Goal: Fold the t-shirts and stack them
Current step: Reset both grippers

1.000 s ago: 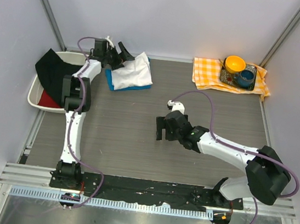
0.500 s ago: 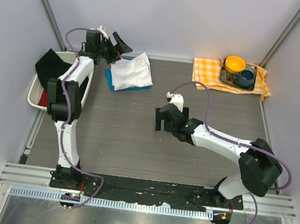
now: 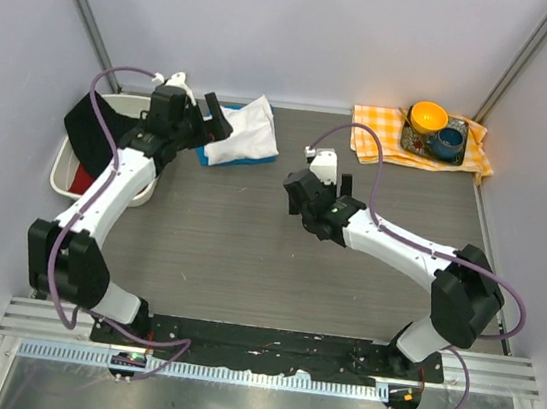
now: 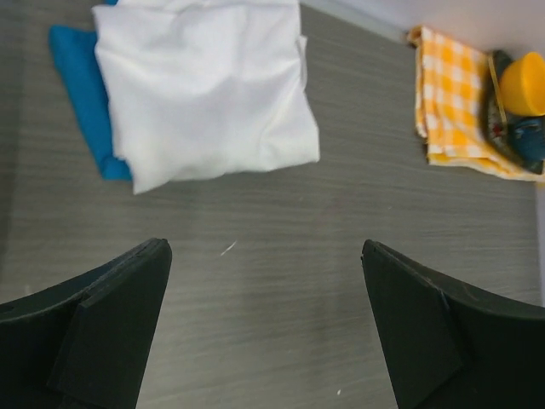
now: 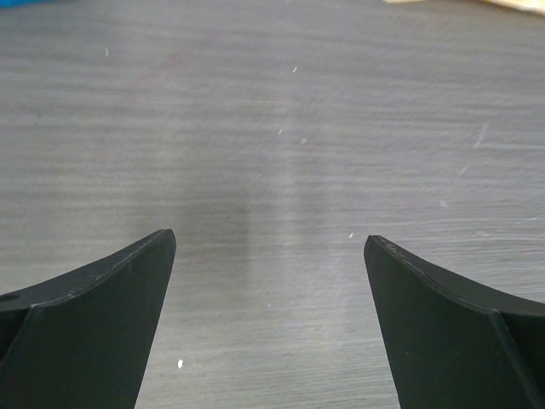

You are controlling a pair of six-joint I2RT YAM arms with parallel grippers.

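The white t-shirt (image 3: 246, 128) lies folded on top of the blue t-shirt (image 3: 203, 147) at the far left of the table. Only the blue one's left and near edges and parts of its far edge show. In the left wrist view the white shirt (image 4: 204, 85) covers most of the blue one (image 4: 78, 89). My left gripper (image 3: 215, 122) is open and empty, just left of the stack and above the table (image 4: 264, 247). My right gripper (image 3: 316, 185) is open and empty over bare table at mid-table, to the right of the stack (image 5: 271, 239).
A white bin (image 3: 62, 183) with a black cloth and something red stands at the far left edge. An orange-and-white checked cloth (image 3: 376, 134) at the far right carries a tray with an orange bowl (image 3: 429, 114) and a blue cup (image 3: 450, 141).
My left arm has drawn back from the far wall and its elbow has swung towards the near left. My right gripper has moved towards the far side and turned. Both stay open.
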